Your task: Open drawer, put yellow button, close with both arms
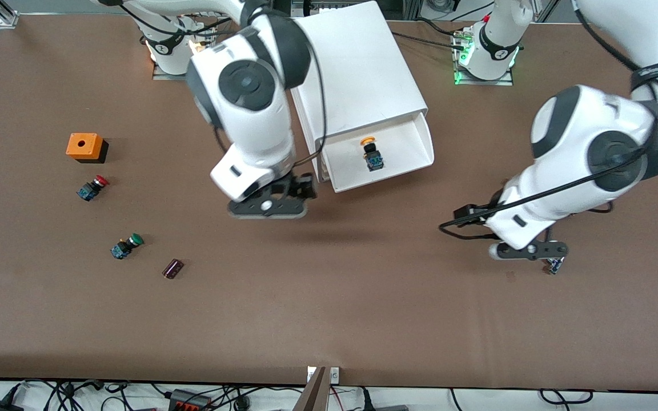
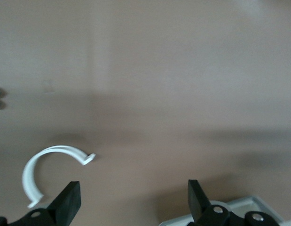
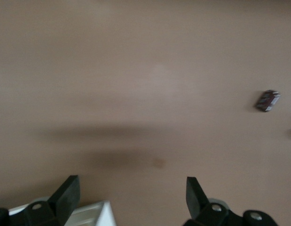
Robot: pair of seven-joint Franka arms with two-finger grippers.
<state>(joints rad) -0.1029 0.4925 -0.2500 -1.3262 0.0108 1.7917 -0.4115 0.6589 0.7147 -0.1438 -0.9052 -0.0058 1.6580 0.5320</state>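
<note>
- Cabinet [image 1: 357, 74]: large white boxy unit on the brown surface [image 1: 329, 319], standing between the two arm bases.
- Drawer [image 1: 403, 165]: top drawer of the cabinet, pulled out toward the front camera, its white tray exposed.
- Yellow button [image 1: 371, 153]: push-button switch with yellow-orange cap, black neck and blue base, lying inside the open drawer.
- Right claw [image 1: 272, 206]: over bare surface just beside the drawer's front corner, toward the right arm's end; fingers [image 3: 65, 194] spread wide, holding nothing. A white corner of the drawer shows at the edge of the right wrist view.
- Left claw [image 1: 534, 250]: over bare surface toward the left arm's end, well apart from the drawer; fingers [image 2: 67, 200] spread wide, holding nothing.
- White curved plastic strip [image 2: 51, 167]: lying on the surface in the left wrist view, near that claw.
- Small blue-and-metal part [image 1: 554, 265]: on the surface just beside the left claw; kind cannot be told.
- Orange box [image 1: 85, 146]: square, with a round hole on top and a black base, toward the right arm's end.
- Red-capped switch [image 1: 92, 188]: lying nearer the front camera than the orange box.
- Green-capped switch [image 1: 126, 246]: nearer still.
- Dark maroon cylinder [image 1: 173, 268]: beside the green-capped switch, also seen in the right wrist view [image 3: 268, 100].
</note>
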